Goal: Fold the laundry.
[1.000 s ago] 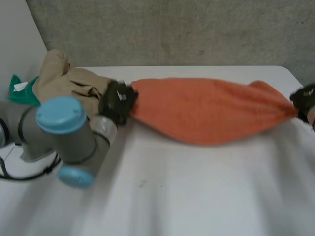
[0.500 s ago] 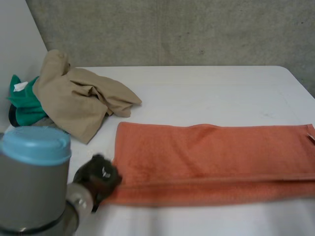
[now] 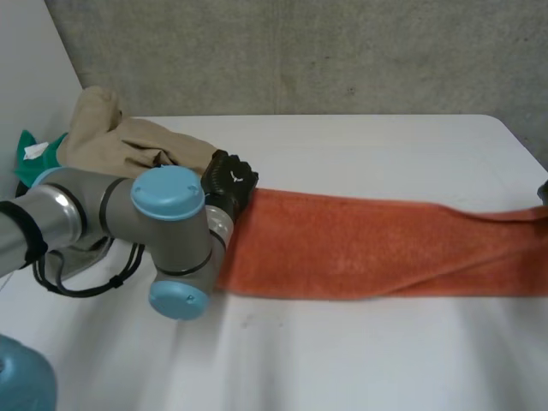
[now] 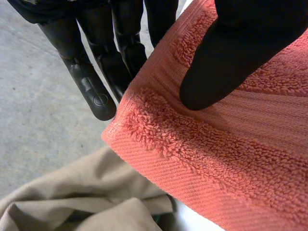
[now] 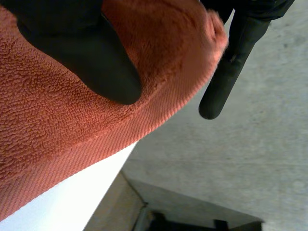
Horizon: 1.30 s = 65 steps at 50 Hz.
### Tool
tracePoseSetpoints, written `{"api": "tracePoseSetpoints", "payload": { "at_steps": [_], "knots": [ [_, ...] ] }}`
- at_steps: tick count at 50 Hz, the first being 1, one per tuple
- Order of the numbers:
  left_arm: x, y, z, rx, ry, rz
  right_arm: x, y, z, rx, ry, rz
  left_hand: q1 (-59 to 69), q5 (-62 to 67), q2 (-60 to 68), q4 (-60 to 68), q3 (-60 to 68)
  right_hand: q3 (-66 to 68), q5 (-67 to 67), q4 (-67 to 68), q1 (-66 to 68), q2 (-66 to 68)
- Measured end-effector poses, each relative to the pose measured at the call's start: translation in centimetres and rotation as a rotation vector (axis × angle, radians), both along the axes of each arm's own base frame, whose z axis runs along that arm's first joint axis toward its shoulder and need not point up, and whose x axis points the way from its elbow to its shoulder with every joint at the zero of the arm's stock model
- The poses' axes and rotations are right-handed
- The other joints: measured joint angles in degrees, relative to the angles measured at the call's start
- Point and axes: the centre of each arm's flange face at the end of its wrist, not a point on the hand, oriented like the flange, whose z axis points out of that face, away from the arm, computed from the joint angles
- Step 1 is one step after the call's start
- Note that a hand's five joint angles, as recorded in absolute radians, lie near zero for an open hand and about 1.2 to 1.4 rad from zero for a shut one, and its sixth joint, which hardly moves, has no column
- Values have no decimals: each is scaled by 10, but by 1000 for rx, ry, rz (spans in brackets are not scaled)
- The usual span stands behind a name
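Note:
An orange towel stretches as a long band across the white table, from the left hand to the right edge. My left hand holds its left end next to the beige garment. Seen from the left wrist, the thumb presses on the towel's corner and the fingers lie behind it, pinching the cloth. My right hand is at the towel's right end. From the right wrist, its thumb bears down on the towel's edge with fingers beyond the cloth.
A crumpled beige garment lies at the back left of the table, over a green cloth. The beige cloth sits just beyond the left hand's towel corner. My left arm's elbow rests over the table's left side.
Half a second ago the towel lay flat near the front edge. Now both hands have carried its ends back toward mid-table, the left hand ending beside the beige garment.

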Motion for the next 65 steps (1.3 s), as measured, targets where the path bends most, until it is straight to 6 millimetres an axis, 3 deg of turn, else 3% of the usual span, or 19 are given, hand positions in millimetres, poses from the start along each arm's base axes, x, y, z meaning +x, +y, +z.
{"api": "tracePoseSetpoints", "payload": {
  "at_steps": [1, 3, 4, 6, 7, 8, 10, 15, 21, 27, 34, 39, 43, 45, 50, 56, 58, 61, 65],
  "knots": [
    [-1, -2, -1, -9, 2, 0, 0, -2, 0, -9, 1, -1, 0, 0, 0, 0, 0, -34, -44, -44, -32, -34],
    [-3, -5, -1, -36, 8, 1, 3, -10, 0, -59, -1, -2, -214, -207, -223, -221, -223, -279, -289, -292, -276, -287],
    [-4, -6, 0, -43, 10, 2, 4, -12, 0, -71, -3, -2, -214, -207, -223, -221, -223, -334, -358, -347, -330, -343],
    [-5, -8, 2, -68, 19, 9, 6, -17, 4, -124, -25, -6, -366, -370, -374, -384, -375, -469, -482, -482, -453, -469],
    [-5, -8, 4, -78, 23, 13, 6, -18, 7, -143, -38, -8, -366, -370, -374, -384, -375, -487, -497, -500, -465, -482],
    [-5, -8, 6, -88, 28, 17, 6, -19, 9, -157, -49, -9, -465, -463, -480, -483, -472, -494, -503, -507, -470, -488],
    [-5, -8, 11, -109, 40, 29, 6, -19, 19, -200, -90, -15, -528, -529, -544, -552, -545, -503, -505, -516, -472, -495],
    [0, -1, 23, -137, 60, 51, 4, -8, 40, -229, -177, -16, -533, -540, -560, -568, -560, -503, -505, -517, -472, -495],
    [8, 13, 30, -126, 58, 53, -6, 14, 43, -124, -235, 9, -533, -540, -560, -568, -560, -503, -505, -517, -472, -494],
    [17, 31, 32, -98, 49, 43, -21, 50, 30, 99, -327, 40, -533, -540, -560, -568, -560, -469, -478, -482, -453, -463],
    [19, 44, 29, -76, 36, 28, -36, 66, 11, 188, -373, 11, -533, -540, -560, -568, -560, -447, -454, -461, -430, -446],
    [17, 49, 27, -70, 31, 17, -43, 65, 0, 176, -368, -4, -533, -540, -560, -568, -560, -415, -423, -429, -398, -413],
    [15, 52, 26, -68, 29, 9, -50, 59, -11, 157, -355, -21, -533, -540, -560, -568, -560, -187, -207, -200, -166, -176],
    [15, 53, 26, -68, 30, 6, -56, 56, -15, 150, -350, -37, -533, -540, -560, -568, -560, -4, -15, -15, 12, 15],
    [15, 55, 32, -79, 38, 5, -83, 48, -13, 114, -317, -103, -533, -540, -560, -568, -560, 58, 25, 49, 27, 58],
    [19, 59, 43, -93, 50, 6, -117, 39, 5, 33, -220, -178, -533, -540, -560, -568, -560, 58, 28, 50, 27, 58],
    [20, 61, 45, -95, 52, 7, -117, 38, 12, 12, -197, -177, -533, -540, -560, -568, -560, 58, 29, 50, 27, 58],
    [24, 63, 49, -97, 53, 9, -101, 36, 28, -30, -174, -134, -533, -540, -560, -568, -560, 58, 29, 50, 27, 58],
    [29, 65, 51, -97, 54, 17, -41, 39, 54, -103, -197, 16, -533, -540, -560, -568, -560, 58, 32, 51, 27, 58]
  ]
}}
